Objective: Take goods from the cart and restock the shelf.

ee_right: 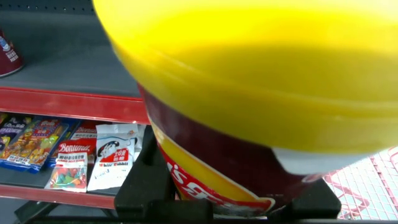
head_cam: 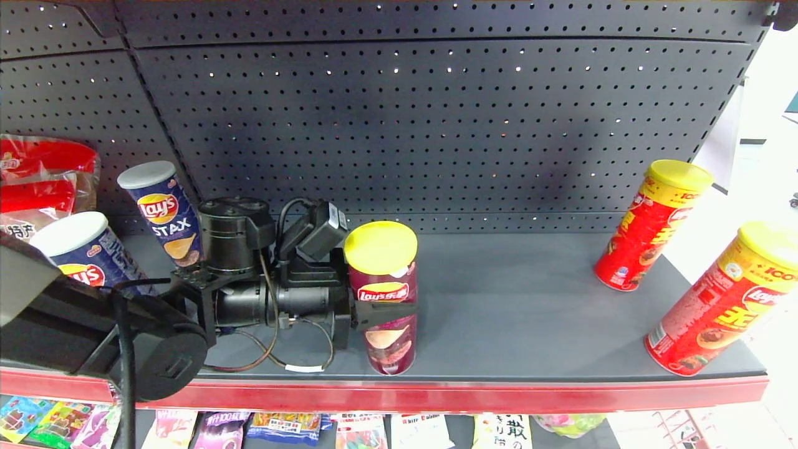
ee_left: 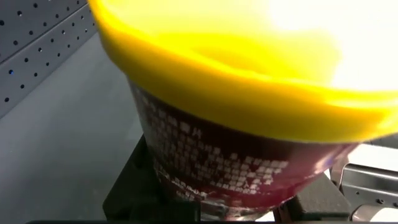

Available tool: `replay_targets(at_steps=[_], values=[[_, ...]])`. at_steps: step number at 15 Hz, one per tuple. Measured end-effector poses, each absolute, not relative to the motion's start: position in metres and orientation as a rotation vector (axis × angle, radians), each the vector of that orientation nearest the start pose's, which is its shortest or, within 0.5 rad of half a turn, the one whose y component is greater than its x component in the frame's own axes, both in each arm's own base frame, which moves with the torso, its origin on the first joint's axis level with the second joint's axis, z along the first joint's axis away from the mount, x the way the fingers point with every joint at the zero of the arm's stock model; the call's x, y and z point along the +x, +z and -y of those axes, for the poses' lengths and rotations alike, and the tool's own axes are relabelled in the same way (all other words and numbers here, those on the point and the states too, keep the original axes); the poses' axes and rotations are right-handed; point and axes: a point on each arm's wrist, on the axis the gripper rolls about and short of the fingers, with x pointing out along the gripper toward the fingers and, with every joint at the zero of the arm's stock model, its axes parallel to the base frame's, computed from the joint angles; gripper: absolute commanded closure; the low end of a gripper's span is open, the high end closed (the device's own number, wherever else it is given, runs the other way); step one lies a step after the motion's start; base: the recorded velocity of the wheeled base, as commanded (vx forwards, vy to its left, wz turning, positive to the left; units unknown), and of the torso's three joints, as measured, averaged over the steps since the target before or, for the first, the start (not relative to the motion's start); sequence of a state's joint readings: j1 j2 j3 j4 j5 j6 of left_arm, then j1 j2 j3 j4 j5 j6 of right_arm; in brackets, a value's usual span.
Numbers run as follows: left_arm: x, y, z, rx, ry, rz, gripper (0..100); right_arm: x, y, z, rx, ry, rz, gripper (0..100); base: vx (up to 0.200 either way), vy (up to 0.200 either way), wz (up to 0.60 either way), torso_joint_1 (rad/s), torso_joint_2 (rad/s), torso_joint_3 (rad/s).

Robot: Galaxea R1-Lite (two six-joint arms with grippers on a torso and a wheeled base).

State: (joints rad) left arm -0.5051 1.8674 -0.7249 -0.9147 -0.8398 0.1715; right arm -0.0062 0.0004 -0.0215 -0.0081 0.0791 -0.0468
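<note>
Head view: maroon can upright on shelf, front edge, 7 o'clock. Left gripper clamped round its middle.
Red cans at 3–4 o'clock, blue cans at 9, already stocked.

Left wrist view: same can, yellow lid up.

Right wrist view: right gripper grips second can below shelf level, not yet placed.

Judged midway.

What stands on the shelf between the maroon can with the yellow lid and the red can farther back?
Nothing: in the head view, the stretch of grey shelf between the maroon can and the red can farther back is bare.
</note>
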Motion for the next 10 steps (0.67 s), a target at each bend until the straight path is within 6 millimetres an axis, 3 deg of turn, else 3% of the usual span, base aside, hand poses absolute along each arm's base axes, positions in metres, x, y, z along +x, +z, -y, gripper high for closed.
replay_targets(at_steps=[5,6,10], values=[[0.2719,0.1364,0.1699,0.107,-1.354,-0.127,100,-0.0245,0.0823,-0.0019,-0.048,0.072,0.031,100,0.000,0.000,0.00,0.000,0.00,0.000],[0.2718,0.1362,0.1699,0.114,-1.354,-0.122,0,-0.0245,0.0823,-0.0019,-0.048,0.073,0.031,100,0.000,0.000,0.00,0.000,0.00,0.000],[0.2712,0.1345,0.1694,0.118,-1.353,-0.128,0,-0.0245,0.0823,-0.0019,-0.048,0.072,0.032,100,0.000,0.000,0.00,0.000,0.00,0.000]])
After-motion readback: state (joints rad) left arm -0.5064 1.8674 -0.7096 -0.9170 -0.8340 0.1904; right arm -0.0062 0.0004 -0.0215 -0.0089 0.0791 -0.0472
